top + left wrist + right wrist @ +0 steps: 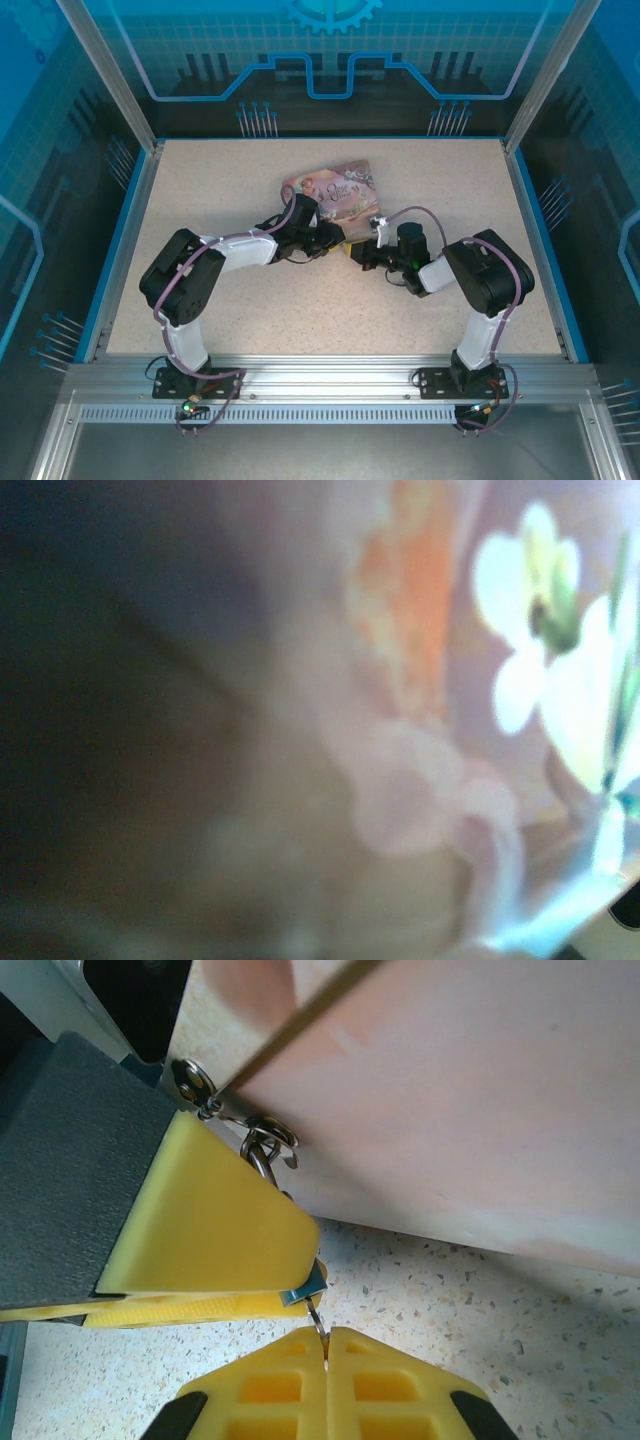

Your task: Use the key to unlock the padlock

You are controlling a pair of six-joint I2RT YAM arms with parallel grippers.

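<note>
Pinching the key (317,1320), right gripper (326,1342) has its fingers pressed together just under the padlock (309,1284). Padlock is a blue sliver clamped in left gripper (285,1298), beside pink tin (480,1110). Key looks thin, light, bendable, probably slippery: hold its head flat, keep the shaft straight.

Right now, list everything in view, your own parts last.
tin: one, pink and illustrated, mid-table, just beyond both grippers
padlock: one, blue, pinched between the left gripper's pads
key: one, thin dull metal, nipped in the right gripper's tips, pointing at the padlock
metal rings: at least two, silvery, at the tin's edge
table: one, speckled beige, blue-rimmed
arms: two, white and black, bases at the near edge
left gripper: one, yellow, closed on the padlock
right gripper: one, yellow, closed on the key
</note>
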